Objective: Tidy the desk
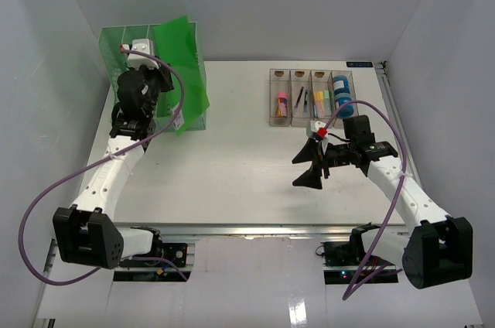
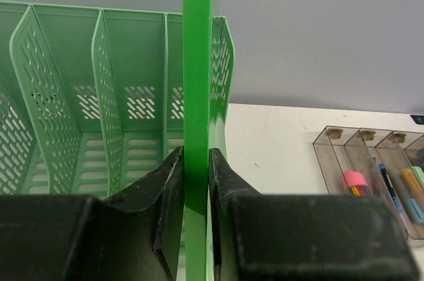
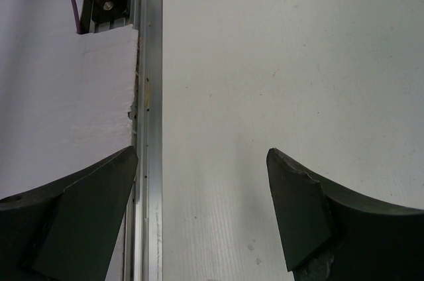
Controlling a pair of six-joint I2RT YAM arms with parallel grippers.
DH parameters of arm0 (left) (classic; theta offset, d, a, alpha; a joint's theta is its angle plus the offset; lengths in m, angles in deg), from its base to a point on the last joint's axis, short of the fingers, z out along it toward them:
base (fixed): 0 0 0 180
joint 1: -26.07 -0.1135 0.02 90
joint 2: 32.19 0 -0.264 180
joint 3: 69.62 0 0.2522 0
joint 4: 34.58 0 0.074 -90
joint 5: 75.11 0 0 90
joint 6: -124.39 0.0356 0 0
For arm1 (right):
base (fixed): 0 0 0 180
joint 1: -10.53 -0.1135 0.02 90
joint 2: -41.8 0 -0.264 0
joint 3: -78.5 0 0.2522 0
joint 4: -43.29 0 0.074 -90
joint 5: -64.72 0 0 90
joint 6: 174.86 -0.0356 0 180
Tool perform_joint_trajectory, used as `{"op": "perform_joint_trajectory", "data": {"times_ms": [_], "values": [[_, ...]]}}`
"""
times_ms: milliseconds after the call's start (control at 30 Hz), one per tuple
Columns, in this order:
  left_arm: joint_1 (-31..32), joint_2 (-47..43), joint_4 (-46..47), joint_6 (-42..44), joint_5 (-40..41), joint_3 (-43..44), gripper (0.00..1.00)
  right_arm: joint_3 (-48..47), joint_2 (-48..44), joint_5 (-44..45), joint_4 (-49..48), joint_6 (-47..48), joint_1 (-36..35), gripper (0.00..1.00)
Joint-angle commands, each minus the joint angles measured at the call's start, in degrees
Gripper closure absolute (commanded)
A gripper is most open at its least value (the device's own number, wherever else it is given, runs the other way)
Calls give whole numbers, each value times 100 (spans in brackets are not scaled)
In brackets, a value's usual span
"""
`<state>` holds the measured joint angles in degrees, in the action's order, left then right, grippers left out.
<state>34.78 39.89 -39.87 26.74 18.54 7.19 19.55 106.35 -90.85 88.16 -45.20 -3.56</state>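
The white desk has a green slotted file rack at its back left corner. My left gripper is at the rack's right end, shut on a thin green folder. In the left wrist view the folder stands edge-on, pinched between the two black fingers of that gripper, beside the rack's rightmost divider. My right gripper hovers open over the desk's right middle. In the right wrist view it holds nothing above the bare desk.
A clear four-compartment tray with pens, markers and tape rolls stands at the back right, and it shows in the left wrist view. A metal rail runs along the desk's front edge. Pale grey walls enclose the sides and back.
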Motion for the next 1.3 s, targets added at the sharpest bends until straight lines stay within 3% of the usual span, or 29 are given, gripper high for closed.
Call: {"op": "perform_joint_trajectory", "data": {"times_ms": [0,200,500,1267], "values": [[-44,-480,24,-189,-154,-355,100,-7,-57,-202,-97,86,29,15],[-45,-632,-148,-529,-317,-600,97,1,-95,-209,-97,86,29,15],[-54,-629,-731,-635,-688,-469,66,-7,-179,-211,-80,86,29,15],[-138,799,-2151,-278,-1195,1582,63,-20,-282,-298,-44,86,29,15]]}}
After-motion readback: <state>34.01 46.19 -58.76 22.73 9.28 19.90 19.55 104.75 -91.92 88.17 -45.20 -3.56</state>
